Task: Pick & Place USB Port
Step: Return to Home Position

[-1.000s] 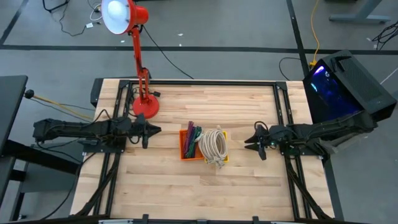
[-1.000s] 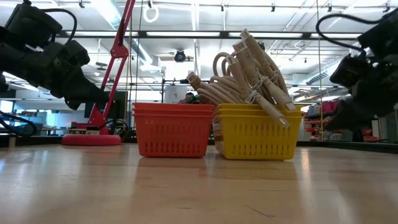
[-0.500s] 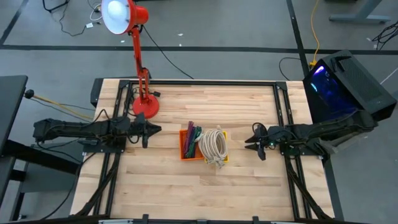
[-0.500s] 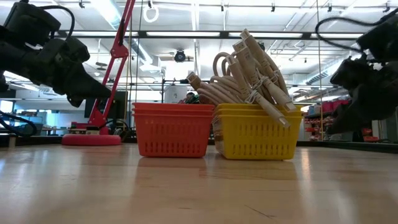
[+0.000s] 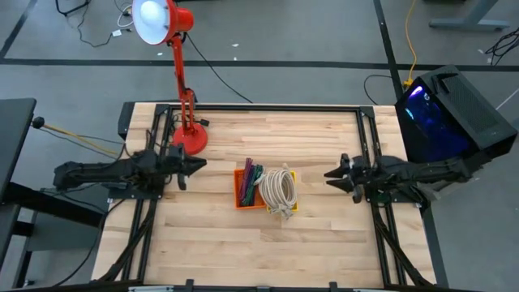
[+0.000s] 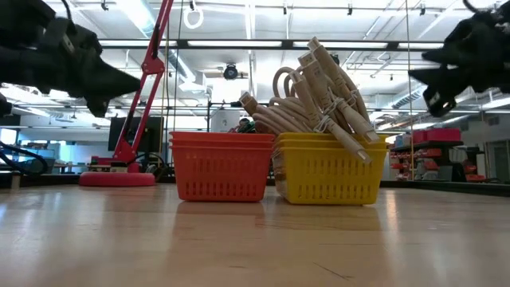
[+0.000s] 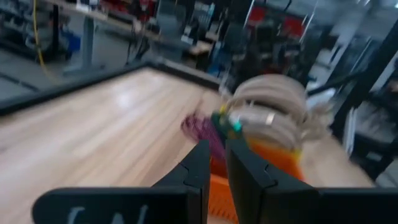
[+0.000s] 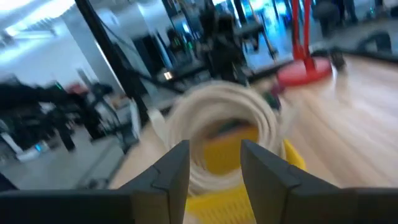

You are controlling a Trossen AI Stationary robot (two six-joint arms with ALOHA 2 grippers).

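Currently both pincers are airborne, nothing held. Left pincer nearly closed (narrow slit between fingers); orange basket ahead of it. Right pincer parted wider; yellow basket with coiled USB cables ahead, well apart on the tabletop.

A coil of cream USB cables lies piled in the yellow basket, plugs jutting above its rim; coloured cables fill the orange basket touching it mid-tabletop.
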